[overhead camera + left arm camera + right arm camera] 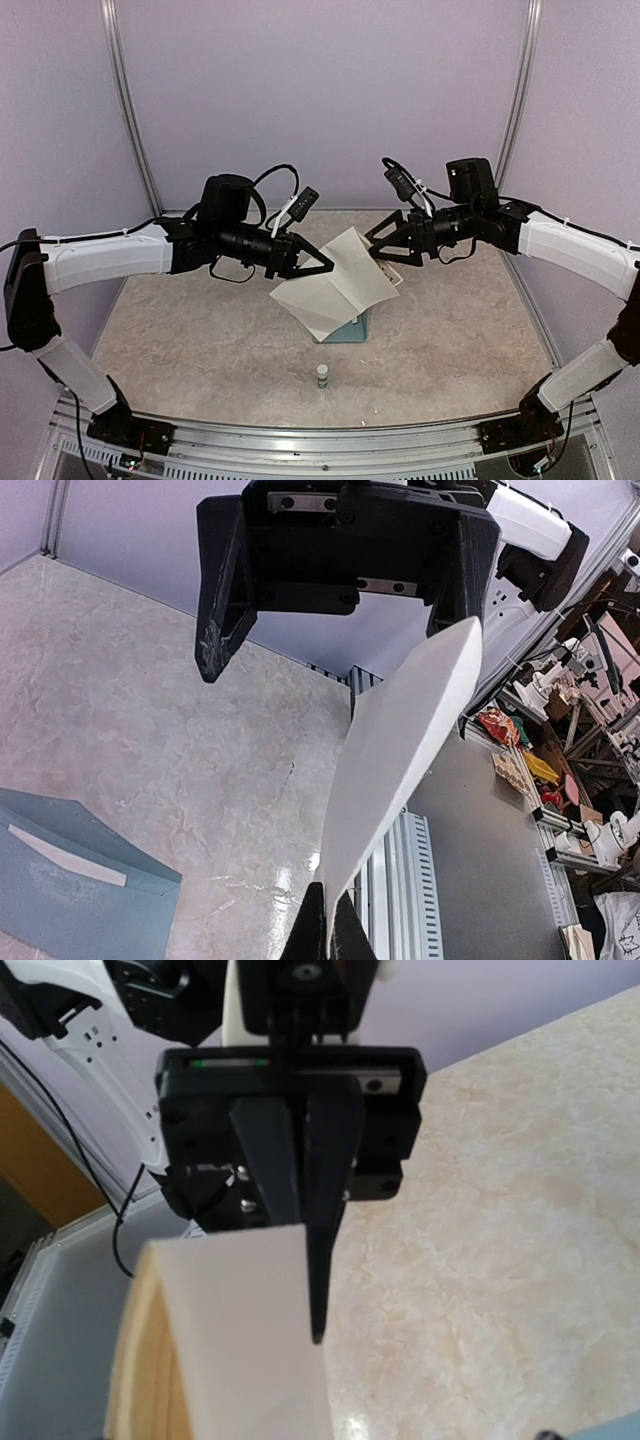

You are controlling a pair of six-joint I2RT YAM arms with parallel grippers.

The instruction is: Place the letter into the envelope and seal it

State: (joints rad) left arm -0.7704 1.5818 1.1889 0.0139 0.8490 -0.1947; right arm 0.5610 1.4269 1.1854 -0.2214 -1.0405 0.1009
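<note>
Left gripper (323,264) clamped shut on the white folded paper letter (335,285), held aloft directly over the flat teal-blue paper envelope (354,328) lying on the table (200,340); right gripper (378,250) jaws spread apart at the letter's opposite edge.

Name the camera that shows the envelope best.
Left wrist: the envelope shows its teal face and a pale strip, though the frame crops it. Top external: the white letter covers all but its near edge. Right wrist: only a teal sliver in the bottom corner, probably it.
</note>
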